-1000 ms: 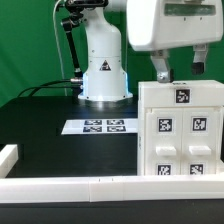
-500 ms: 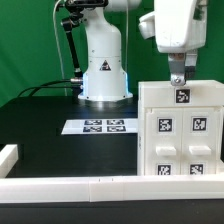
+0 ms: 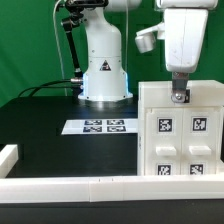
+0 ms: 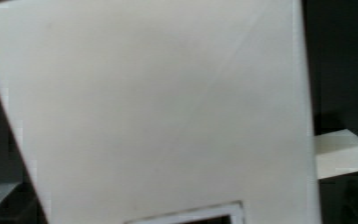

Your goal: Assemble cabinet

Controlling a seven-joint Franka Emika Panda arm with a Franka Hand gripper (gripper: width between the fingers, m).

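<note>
The cabinet (image 3: 180, 135) is a large white box standing at the exterior view's right. Its front holds small drawer blocks, each with a black-and-white tag. My gripper (image 3: 180, 93) hangs straight down over the cabinet's top, with its fingers astride the top block, one in front of the tag there. From this side the fingers line up one behind the other. In the wrist view a flat white face of the cabinet (image 4: 149, 100) fills nearly the whole picture, and the edge of a tag (image 4: 185, 215) shows. I see nothing held between the fingers.
The marker board (image 3: 100, 126) lies flat on the black table in front of the robot base (image 3: 104, 65). A long white border rail (image 3: 70, 185) runs along the front edge. Another rail end (image 3: 8, 158) sits at the exterior view's left. A white block (image 4: 341, 152) shows beside the cabinet.
My gripper has turned about its vertical axis and come down over the cabinet's top. A second ago its fingers showed spread apart. The cabinet has not moved.
</note>
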